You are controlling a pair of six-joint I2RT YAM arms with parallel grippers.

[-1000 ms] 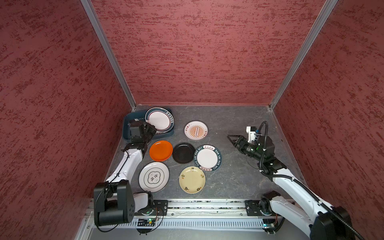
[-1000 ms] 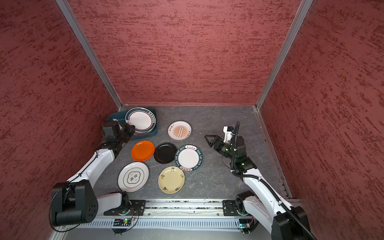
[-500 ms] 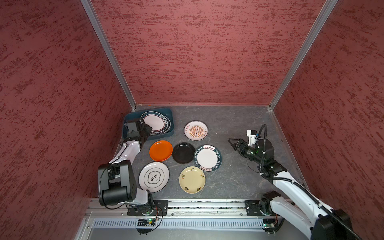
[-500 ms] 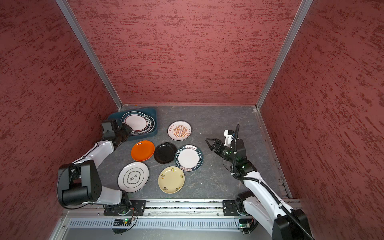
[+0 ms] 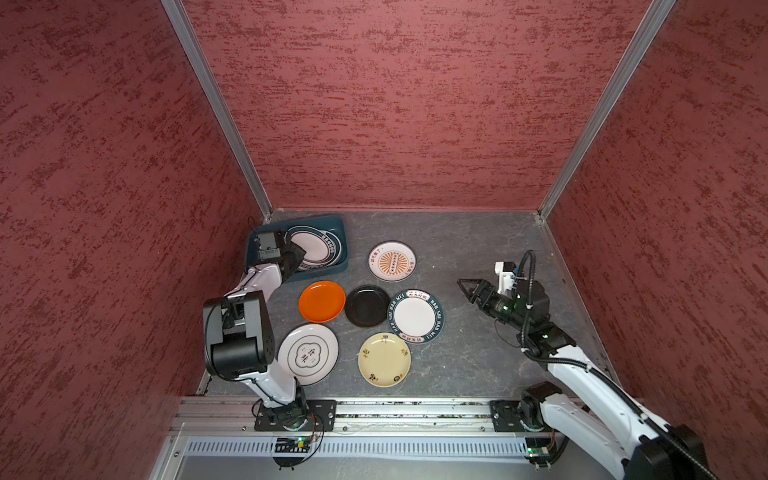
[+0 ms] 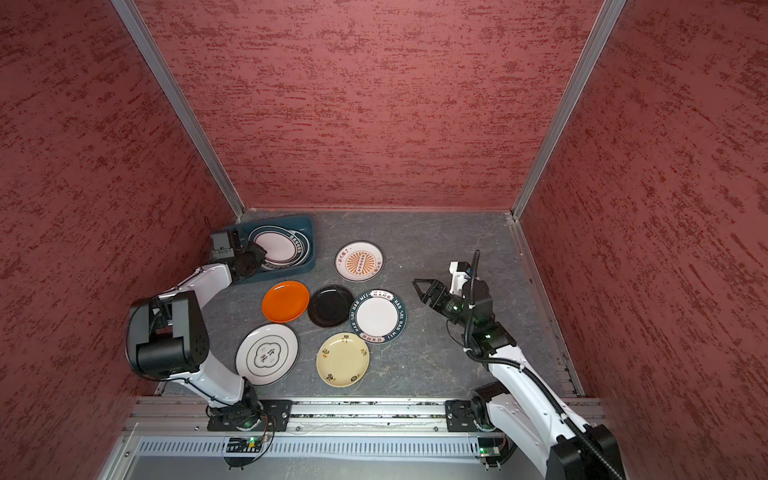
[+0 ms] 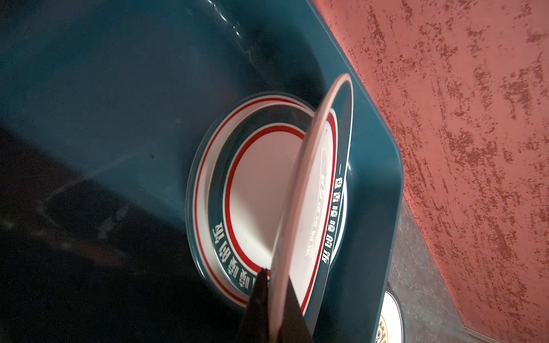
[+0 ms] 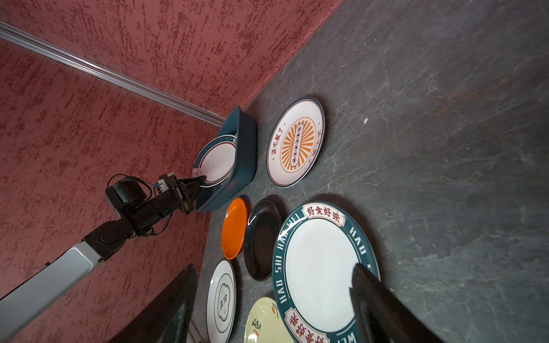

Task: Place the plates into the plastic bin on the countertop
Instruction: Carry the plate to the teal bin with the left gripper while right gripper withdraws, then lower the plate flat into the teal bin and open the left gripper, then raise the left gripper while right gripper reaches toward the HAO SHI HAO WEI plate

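One tilted plate [image 7: 319,193], pinched by our left gripper [image 7: 274,285] over the far-left plastic bin [image 7: 371,184], might, we judged, clatter onto the plate beneath [image 7: 255,184] if dropped; our right gripper [image 5: 465,291] hung agape.

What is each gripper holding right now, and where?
The left gripper pinches a teal-rimmed white plate by its rim, tilted in the plastic bin; the right gripper is open, holding nothing.

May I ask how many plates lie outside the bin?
6: sunburst at back; orange, black, teal-rimmed in the middle row; clover-motif and cream in front. None seems hidden.
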